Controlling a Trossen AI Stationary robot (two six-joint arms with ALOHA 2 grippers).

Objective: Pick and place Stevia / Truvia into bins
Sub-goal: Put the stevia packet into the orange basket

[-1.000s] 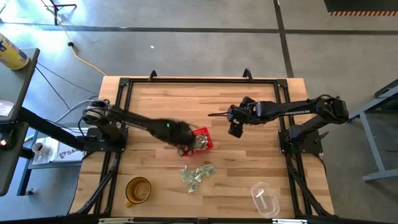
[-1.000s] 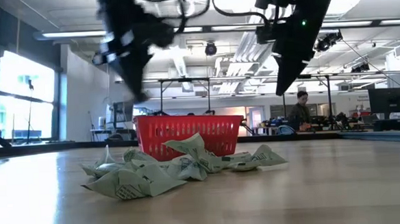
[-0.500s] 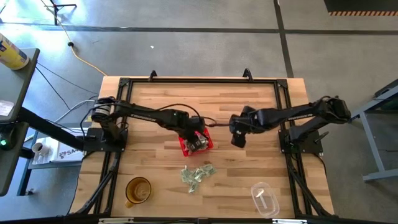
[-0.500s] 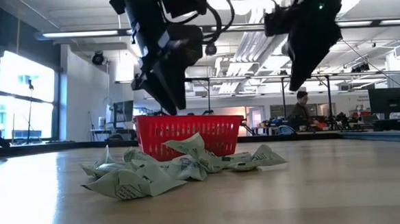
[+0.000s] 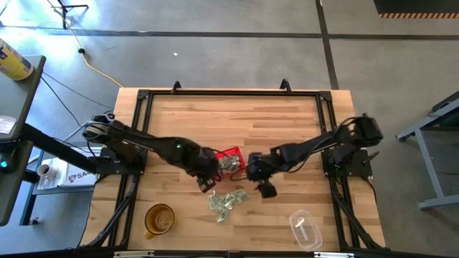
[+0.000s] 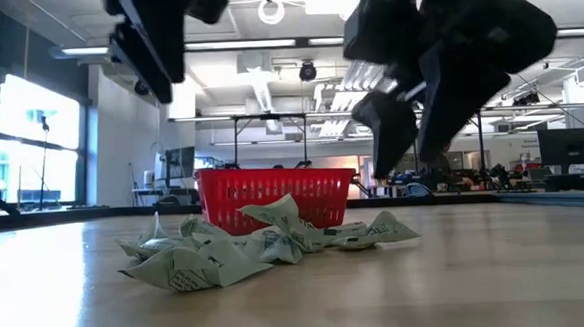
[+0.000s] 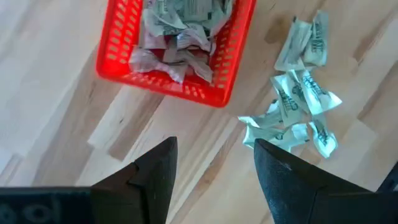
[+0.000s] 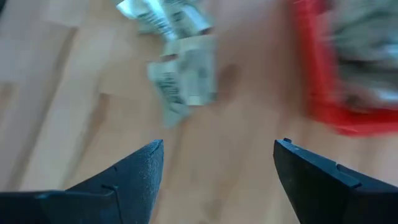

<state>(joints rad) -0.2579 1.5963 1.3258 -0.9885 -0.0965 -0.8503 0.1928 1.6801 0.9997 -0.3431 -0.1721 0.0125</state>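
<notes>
A red basket [image 5: 231,160] with slotted sides stands at mid table and holds several packets [image 7: 180,25]. Nearer the front edge, a loose heap of pale green and white packets [image 5: 228,201] lies flat on the wood. My left gripper [image 7: 214,149] hangs open and empty above the table, just near-left of the basket [image 7: 177,53]. My right gripper [image 8: 217,146] is open and empty too. It hovers right of the basket, above the bare wood beside the heap [image 8: 180,68]. In the low view it hangs above the heap's right end [image 6: 376,229].
An amber cup [image 5: 159,218] stands near the front left edge and a clear cup [image 5: 305,228] lies near the front right. A black frame [image 5: 229,92] runs round the wooden table top. Bare wood lies behind the basket.
My left gripper swung over the basket, then drew back toward the table's near left and rose. My right gripper has come from the far right toward the near edge and the left, and down toward the heap. Basket and heap have kept their places.
</notes>
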